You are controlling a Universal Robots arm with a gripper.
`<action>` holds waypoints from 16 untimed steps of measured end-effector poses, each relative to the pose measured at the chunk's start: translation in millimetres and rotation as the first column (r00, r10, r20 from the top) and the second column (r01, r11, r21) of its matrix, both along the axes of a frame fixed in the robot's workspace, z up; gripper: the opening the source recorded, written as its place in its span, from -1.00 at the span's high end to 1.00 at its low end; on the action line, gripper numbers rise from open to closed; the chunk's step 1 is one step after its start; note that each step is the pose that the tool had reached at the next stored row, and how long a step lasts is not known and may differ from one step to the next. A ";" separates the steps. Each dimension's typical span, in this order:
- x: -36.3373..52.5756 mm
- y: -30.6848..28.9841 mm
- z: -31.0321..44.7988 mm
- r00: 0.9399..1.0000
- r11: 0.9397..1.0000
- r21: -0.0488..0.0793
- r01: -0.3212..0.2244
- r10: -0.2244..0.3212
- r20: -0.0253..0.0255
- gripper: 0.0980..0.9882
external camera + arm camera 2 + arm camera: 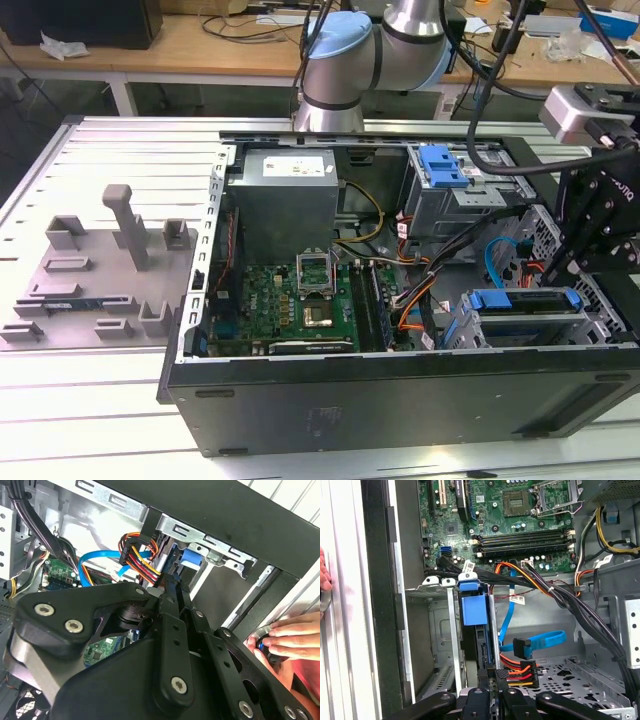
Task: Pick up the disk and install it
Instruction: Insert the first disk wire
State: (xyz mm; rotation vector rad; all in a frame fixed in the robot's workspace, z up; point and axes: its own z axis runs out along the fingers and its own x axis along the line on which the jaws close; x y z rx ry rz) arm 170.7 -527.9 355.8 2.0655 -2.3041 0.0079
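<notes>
Exterior high; wrist views inside case (400, 400).

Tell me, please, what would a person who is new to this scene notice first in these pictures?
First, the open computer case lying on its side on the table, with the green motherboard bare in its middle. Next, the disk in its bright blue bracket, standing in the drive cage at the exterior view's right, with the black gripper right at it in the first wrist view. In the second wrist view, a person's hand rests at the case's edge.

Blue-bracketed disk (524, 301) seated in drive cage (470, 335)
</notes>
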 end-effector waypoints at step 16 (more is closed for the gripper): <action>-1.5 1.0 -1.7 0.999 1.000 0.000 -0.031 0.031 0.010 0.85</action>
